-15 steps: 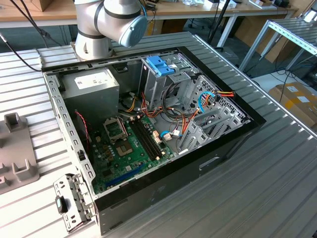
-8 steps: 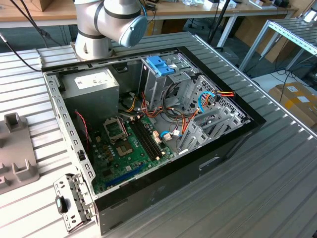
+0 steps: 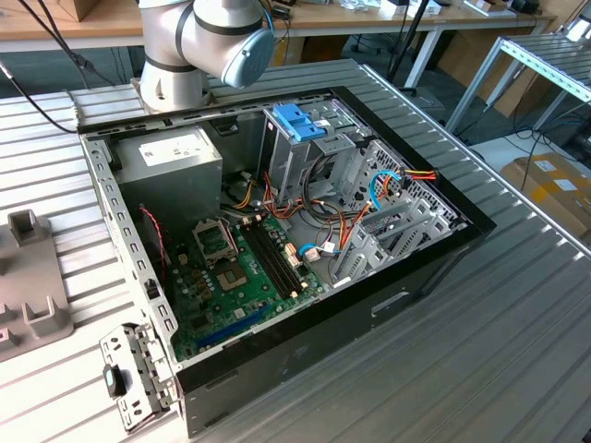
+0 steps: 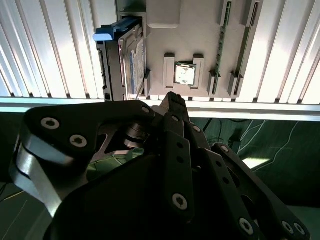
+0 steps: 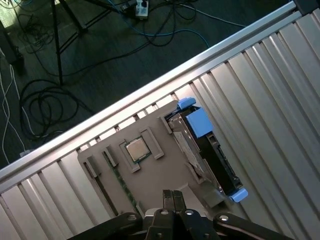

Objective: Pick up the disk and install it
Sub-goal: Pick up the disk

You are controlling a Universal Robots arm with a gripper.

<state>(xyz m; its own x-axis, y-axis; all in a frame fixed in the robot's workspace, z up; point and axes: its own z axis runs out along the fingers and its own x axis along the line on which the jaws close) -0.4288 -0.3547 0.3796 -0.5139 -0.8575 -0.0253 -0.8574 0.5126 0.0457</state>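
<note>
Disk [image 5: 214, 152]: stands on edge in grey holder [image 5: 165, 172] on counter [image 5: 280, 75].
Hand [image 5: 172, 194]: closed narrow, holding nothing, near holder.

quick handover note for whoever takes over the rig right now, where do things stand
The gripper is shut and empty, poised over the grey holder.
The disk stands on edge in that holder, beside a processor chip, not gripped.
The computer case lies open on the table.
Done: nothing visible.
Left: disk not picked up, not installed.
</note>
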